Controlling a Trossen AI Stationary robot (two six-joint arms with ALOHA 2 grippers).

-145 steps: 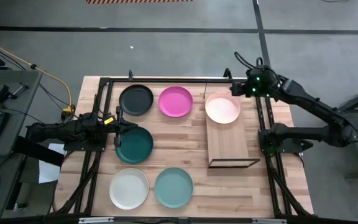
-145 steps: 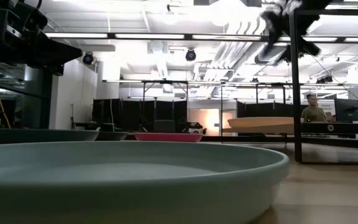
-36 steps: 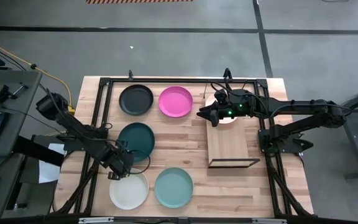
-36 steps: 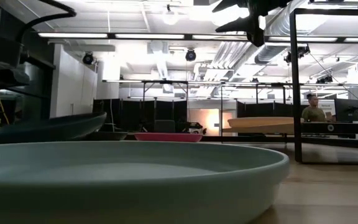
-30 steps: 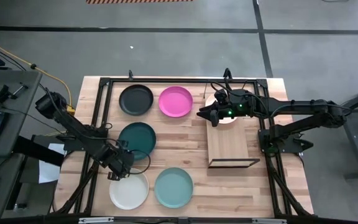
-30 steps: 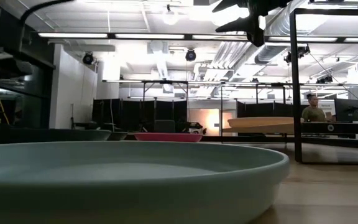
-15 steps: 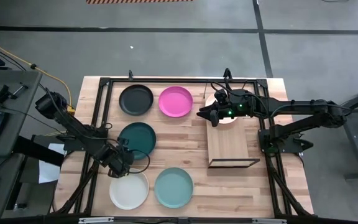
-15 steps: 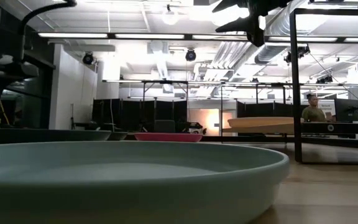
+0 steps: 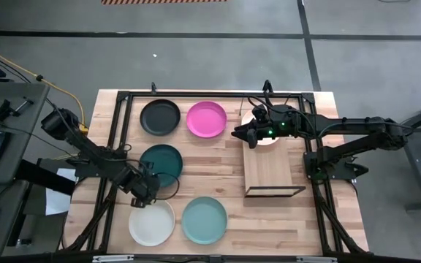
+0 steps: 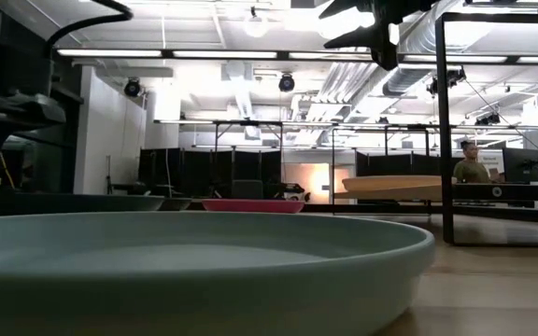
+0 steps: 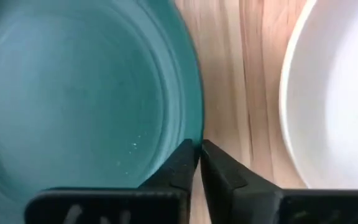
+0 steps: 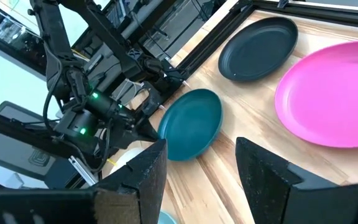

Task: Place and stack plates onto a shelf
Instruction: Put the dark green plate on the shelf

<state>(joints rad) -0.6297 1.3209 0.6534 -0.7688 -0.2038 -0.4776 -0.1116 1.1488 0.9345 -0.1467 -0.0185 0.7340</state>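
My left gripper (image 9: 149, 188) sits at the near rim of the dark green plate (image 9: 161, 162), shut on it. That plate lies flat on the table, as the low view shows (image 10: 63, 202). My right gripper (image 9: 240, 135) hovers open and empty above the shelf's (image 9: 272, 172) far end, next to the pale peach plate (image 9: 263, 140), which rests on the shelf board. On the table lie the black plate (image 9: 159, 117), the pink plate (image 9: 207, 119), the cream plate (image 9: 150, 222) and the light teal plate (image 9: 204, 219). My left gripper pinches the dark green plate's near rim (image 11: 199, 138). One finger (image 11: 180, 167) is inside the plate and the other (image 11: 224, 171) is outside, over the wood. The fingers come slanting down from the table's near left. The plate rests flat on the table.
The cream plate (image 11: 334, 99) lies close beside my left gripper, with a narrow strip of bare wood between it and the green plate. Dark metal frames run along the table's left, right and far sides. A person (image 10: 473, 161) shows far off in the room behind.
The dark green plate stood tipped about a second ago, one side raised. It has dropped back and now lies flat on the table. My left gripper has come down and toward the table's near side, to the plate's near rim. My right arm has moved toward the table's left.
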